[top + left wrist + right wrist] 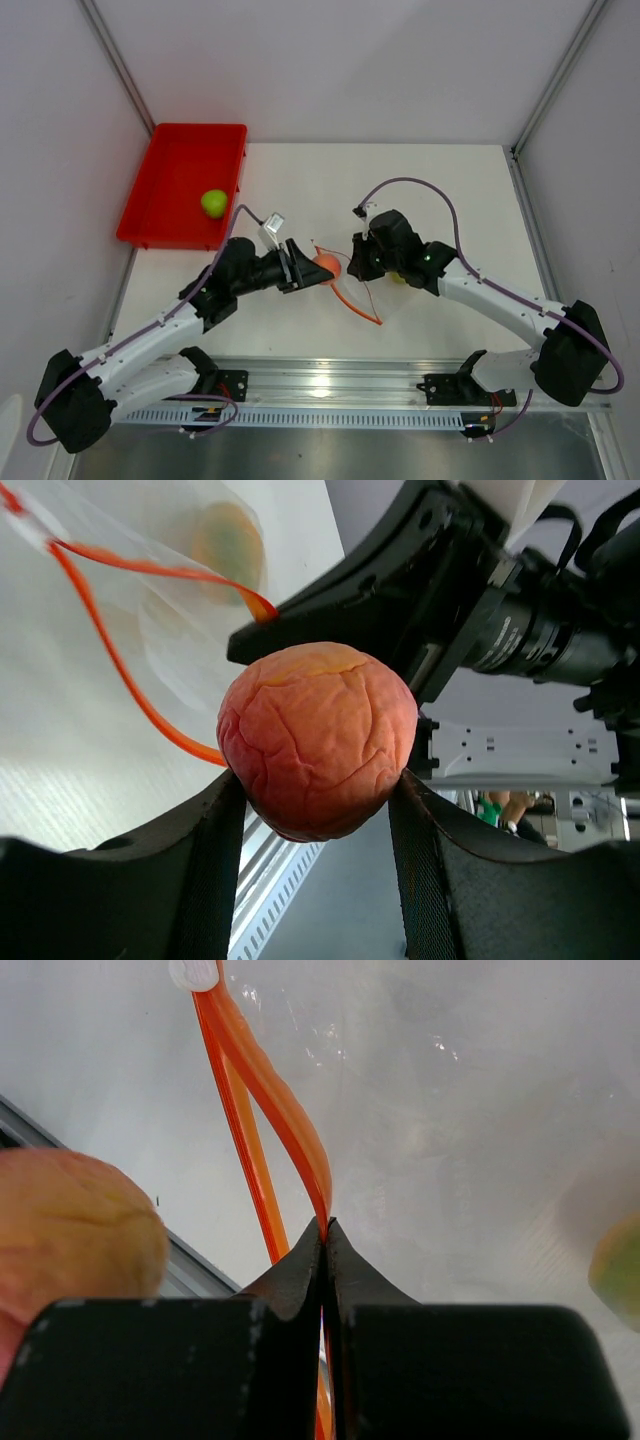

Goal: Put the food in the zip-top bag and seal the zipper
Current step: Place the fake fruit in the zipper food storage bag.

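White table (450, 190) carries a red tray (160, 180) at far left, green fruit (214, 203) inside. At centre, the bag (450, 1110) holds the yellow fruit (228, 542). The right gripper (325, 1235) pinches its zipper (270, 1100), and the left gripper (303, 268) clamps the pink fruit (318, 742) at the mouth.

White table (450, 190), matte, evenly lit; shadows soft and faint. Pale grey back wall (330, 60) behind far edge. Left wall (50, 150) and right wall (590, 200) same tone. Aluminium post (118, 62) leans up from far-left corner, second post (560, 75) from far-right corner. Silver extrusion rail (350, 378) along near edge; slotted white strip (330, 418) just beyond it. No window in view.
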Controlling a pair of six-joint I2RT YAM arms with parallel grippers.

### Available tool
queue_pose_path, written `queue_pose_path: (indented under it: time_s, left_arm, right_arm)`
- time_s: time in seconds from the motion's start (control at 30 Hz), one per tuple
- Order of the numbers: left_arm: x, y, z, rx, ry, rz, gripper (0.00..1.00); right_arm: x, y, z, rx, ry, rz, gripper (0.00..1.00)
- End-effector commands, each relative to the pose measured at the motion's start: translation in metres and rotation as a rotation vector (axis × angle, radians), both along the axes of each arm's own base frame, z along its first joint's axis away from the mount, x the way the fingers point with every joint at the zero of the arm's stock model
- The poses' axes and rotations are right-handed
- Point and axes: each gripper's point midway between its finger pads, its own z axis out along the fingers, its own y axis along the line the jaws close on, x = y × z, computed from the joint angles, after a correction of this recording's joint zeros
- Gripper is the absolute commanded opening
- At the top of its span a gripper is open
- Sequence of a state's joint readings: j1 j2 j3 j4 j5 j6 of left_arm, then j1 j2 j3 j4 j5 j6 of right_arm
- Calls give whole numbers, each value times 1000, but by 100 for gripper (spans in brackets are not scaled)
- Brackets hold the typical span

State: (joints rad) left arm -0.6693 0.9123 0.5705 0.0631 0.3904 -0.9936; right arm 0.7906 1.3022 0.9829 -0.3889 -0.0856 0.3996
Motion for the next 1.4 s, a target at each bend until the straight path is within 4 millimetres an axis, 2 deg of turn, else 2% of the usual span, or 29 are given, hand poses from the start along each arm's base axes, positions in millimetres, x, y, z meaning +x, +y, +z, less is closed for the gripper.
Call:
queue_pose_path:
  time_s: [0.0,0.1,0.23,0.37,0.47,0.6,0.63,0.67,0.7,0.77,0.87,0.93,0.97,1.03,1.07,1.1,1.17,1.37]
  left_arm:
    - [-8,-21,7,-48,-54,-83,1]
    - [-10,-30,2,-64,-43,-108,1]
    - [-11,-36,-15,-56,-39,-118,1]
    - [-10,-46,-28,-52,-29,-141,0]
    - [-9,-52,-44,-29,1,-152,1]
    - [-8,-63,-49,-33,21,-178,0]
    - [-5,-65,-49,-20,26,-169,1]
    - [-4,-65,-61,41,86,-159,0]
    - [0,-67,-57,67,98,-151,1]
    - [3,-65,-68,148,111,-131,1]
    - [5,-65,-67,224,96,-111,4]
    - [6,-66,-62,240,72,-101,19]
    - [8,-65,-61,247,64,-85,35]
    - [9,-63,-62,252,64,-73,56]
    - [9,-61,-63,257,64,-65,80]
    - [10,-60,-62,256,54,-54,89]
    - [10,-55,-62,261,44,-41,98]
    - [6,-45,-61,274,-2,-30,100]
  right_arm:
    - [6,7,28,50,-47,-12,0]
    - [3,7,38,75,-47,-9,0]
    - [0,9,52,110,-44,-1,0]
    - [-1,11,60,137,-27,-6,0]
    - [-1,11,64,150,-22,-12,0]
    - [-3,13,67,158,-5,0,0]
    - [-3,13,67,159,-5,4,0]
    - [-3,13,68,160,-6,4,0]
    - [-4,13,69,162,-8,5,0]
    - [-3,13,69,160,-13,5,0]
    - [-1,13,68,152,-17,4,0]
    - [0,14,66,147,-13,6,0]
    - [1,14,67,148,-16,6,0]
    - [0,15,66,148,-12,8,0]
    - [0,15,67,150,-14,9,0]
    - [-1,15,68,150,-14,9,0]
    - [-1,13,67,142,-18,7,0]
    - [2,6,63,122,-24,-12,0]
